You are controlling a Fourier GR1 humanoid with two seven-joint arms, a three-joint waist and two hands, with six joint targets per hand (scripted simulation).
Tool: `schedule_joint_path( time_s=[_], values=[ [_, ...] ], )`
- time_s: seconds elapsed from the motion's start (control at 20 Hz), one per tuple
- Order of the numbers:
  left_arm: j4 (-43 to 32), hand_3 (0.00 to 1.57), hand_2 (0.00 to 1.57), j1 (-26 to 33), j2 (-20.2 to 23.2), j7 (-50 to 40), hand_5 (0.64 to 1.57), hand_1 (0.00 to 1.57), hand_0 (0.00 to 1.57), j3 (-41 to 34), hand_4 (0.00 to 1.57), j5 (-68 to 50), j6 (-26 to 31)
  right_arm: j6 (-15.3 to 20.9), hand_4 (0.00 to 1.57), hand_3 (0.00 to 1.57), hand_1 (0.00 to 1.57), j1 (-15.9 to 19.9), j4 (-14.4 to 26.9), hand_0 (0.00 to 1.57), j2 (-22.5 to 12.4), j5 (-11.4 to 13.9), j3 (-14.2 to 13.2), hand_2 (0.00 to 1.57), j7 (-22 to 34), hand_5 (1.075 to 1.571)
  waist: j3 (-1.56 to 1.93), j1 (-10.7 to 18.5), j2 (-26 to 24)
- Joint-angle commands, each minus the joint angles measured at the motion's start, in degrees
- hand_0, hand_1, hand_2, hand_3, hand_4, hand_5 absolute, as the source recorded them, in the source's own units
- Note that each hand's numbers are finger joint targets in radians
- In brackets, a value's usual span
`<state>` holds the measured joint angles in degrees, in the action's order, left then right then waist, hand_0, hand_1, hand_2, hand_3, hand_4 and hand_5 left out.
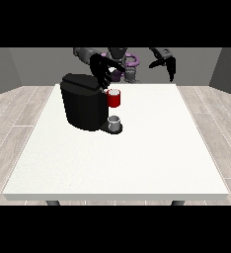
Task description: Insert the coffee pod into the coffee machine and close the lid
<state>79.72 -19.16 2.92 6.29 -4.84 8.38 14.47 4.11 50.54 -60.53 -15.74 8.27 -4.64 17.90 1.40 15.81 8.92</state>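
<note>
Fingers of the hand (102,70) spread above the machine (83,101), we should press its lid squarely down over the pod (114,98).

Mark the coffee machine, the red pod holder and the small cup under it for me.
coffee machine (83,106): front view, on the black body's front face.
red pod holder (114,99): front view, on its red side wall.
small cup (115,123): front view, on the grey cup's side.

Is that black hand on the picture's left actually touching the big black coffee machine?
Cannot tell. In the front view the hand at the view's left overlaps the coffee machine's top edge, but black against black hides any contact or gap.
</note>
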Motion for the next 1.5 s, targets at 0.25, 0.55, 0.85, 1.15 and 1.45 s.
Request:
schedule_joint_path(
  time_s=[0.25, 0.55, 0.85, 1.15, 1.45],
  values=[
    [0.1, 0.0, 0.0, -2.5, 1.2, 1.8, 1.571, 0.0, 0.0, 1.2, 0.4, -0.9, 3.4, -1.5, 0.09, 0.0, 0.0, 6.1, -6.4, 0.0, 0.9, 1.0, 2.7, 0.0, -0.5, 1.571, -1.4, 9.6, 3.5],
    [-0.6, 0.0, 0.0, -5.8, -0.8, 0.6, 1.571, 0.0, 0.0, 3.0, 0.4, -0.8, 3.5, -0.7, 0.0, 0.0, 0.0, 10.4, -10.7, 0.0, -1.5, 2.3, 2.7, 0.0, 5.7, 1.571, -1.45, 13.5, 5.1],
    [2.6, 0.0, 0.0, -9.6, 0.8, -0.2, 1.571, 0.0, 0.0, 1.9, 0.38, -2.2, 4.4, 0.0, 0.0, 0.0, 0.0, 16.5, -4.6, 0.0, -2.6, 2.5, 0.2, 0.0, -1.0, 1.571, -1.42, 15.9, 10.7],
    [3.0, 0.0, 0.0, -8.5, 2.0, -0.5, 1.571, 0.0, 0.0, 1.3, 0.2, -3.7, 6.2, -1.2, 0.0, 0.0, 0.0, 19.9, 1.4, 0.0, -1.6, 1.3, -1.0, 0.0, -3.0, 1.571, -1.43, 15.3, 11.0],
    [4.2, 0.0, 0.0, -11.9, 2.8, -3.1, 1.571, 0.0, 0.0, -0.3, 0.3, -6.1, 6.9, 0.5, 0.0, 0.0, 0.0, 23.1, 5.9, 0.0, -0.9, 1.9, -2.1, 0.0, -7.2, 1.571, -1.42, 15.3, 12.8]
  ],
)
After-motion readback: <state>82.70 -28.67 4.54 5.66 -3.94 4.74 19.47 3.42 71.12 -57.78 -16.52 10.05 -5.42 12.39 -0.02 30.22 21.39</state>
